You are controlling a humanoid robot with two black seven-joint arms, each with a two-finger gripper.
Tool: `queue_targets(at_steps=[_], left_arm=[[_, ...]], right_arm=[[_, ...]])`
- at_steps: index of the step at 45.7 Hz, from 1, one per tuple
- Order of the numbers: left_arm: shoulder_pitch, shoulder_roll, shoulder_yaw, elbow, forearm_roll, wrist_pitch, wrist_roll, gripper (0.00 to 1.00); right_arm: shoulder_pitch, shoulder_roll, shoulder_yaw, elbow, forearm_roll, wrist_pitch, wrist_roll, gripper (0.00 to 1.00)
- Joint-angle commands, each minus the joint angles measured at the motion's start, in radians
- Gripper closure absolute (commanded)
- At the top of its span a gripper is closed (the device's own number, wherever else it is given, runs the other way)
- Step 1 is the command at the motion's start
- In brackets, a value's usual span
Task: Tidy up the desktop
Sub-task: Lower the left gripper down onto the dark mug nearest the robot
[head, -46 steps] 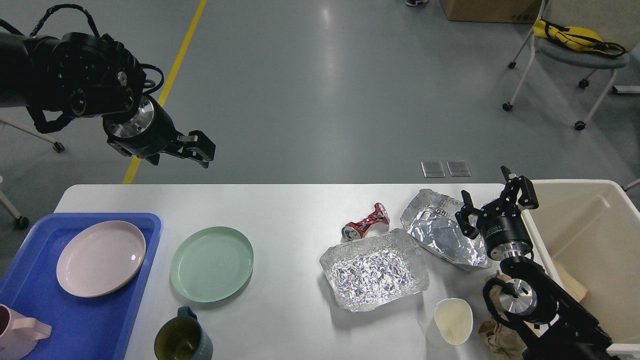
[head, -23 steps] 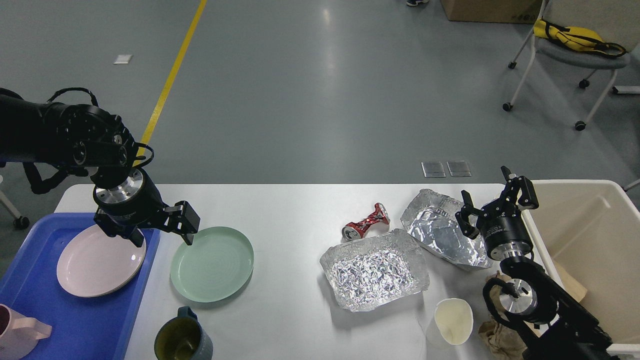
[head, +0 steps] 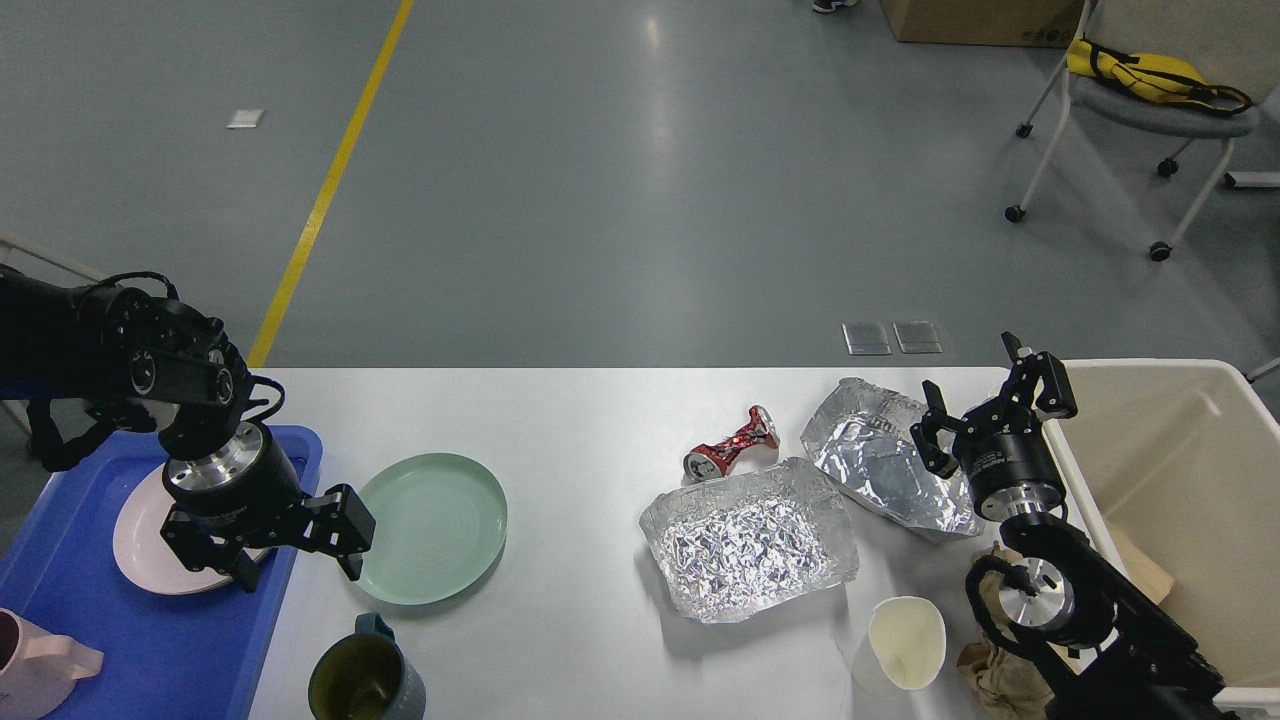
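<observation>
Right gripper body: a small white label, print too small to read.
Crushed red can, near the middle of the worktop's far edge: white markings on the red skin, too crumpled and small to make out as words.
Left gripper: no lettering to be seen.
Plates, cups, foil trays, blue tray, cream bin: plain surfaces, no print visible.
Floor beyond the worktop: a yellow line and small pale squares, none with legible writing.
Readable text overall: none.
</observation>
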Motion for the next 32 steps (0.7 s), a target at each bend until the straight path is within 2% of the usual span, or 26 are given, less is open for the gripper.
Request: queue_targets(at_steps=[1, 10, 18, 27, 32], left_arm=[[0.005, 0.007, -0.009, -0.034, 0.002, 0.013, 0.071, 0.07], [-0.011, 0.049, -0.038, -0.127, 0.003, 0.068, 0.143, 0.10], [-0.031, 0.084, -0.067, -0.188, 0.009, 0.132, 0.245, 0.11], [-0.080, 0.131, -0.093, -0.282, 0.037, 0.141, 0.261, 0.12], [-0.081, 0.136, -0.119, -0.296, 0.077, 0.143, 0.271, 0.15]], right_arm=[[0.000, 0.000, 0.000, 0.000, 0.001, 0.000, 0.000, 0.00], [0.000, 0.000, 0.000, 0.000, -0.001, 0.000, 0.001, 0.00], [0.000, 0.000, 0.000, 0.000, 0.001, 0.000, 0.000, 0.00], [0.000, 0.000, 0.000, 0.000, 0.001, 0.000, 0.000, 0.00], [0.000, 0.000, 0.000, 0.000, 0.001, 0.001, 0.000, 0.00]])
